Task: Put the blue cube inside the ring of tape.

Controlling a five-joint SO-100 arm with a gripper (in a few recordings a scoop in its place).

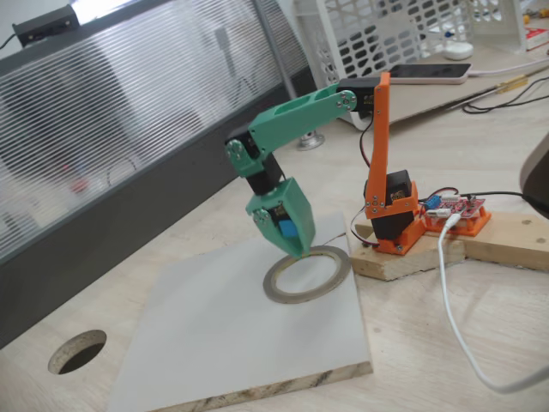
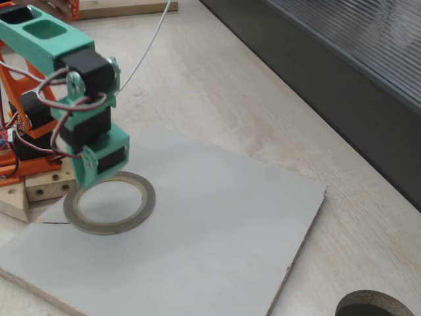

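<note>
Fixed view: my claw (image 1: 292,242) grips the cube (image 1: 290,229) just above the ring's (image 1: 330,282) far rim; grey board (image 1: 214,335), wooden table (image 1: 429,343), round hole (image 1: 77,351), ribbed panel (image 1: 111,120).

Fixed view: claw (image 2: 86,180) over ring (image 2: 135,217); board (image 2: 217,230); table (image 2: 217,85).

Pale wooden tabletop (image 1: 446,343) with a round hole (image 1: 77,351), ribbed translucent panel (image 1: 129,112) behind — white crate (image 1: 386,34).

Hobby workbench: bare circuit board (image 1: 459,209), loose cables (image 1: 455,318).
</note>
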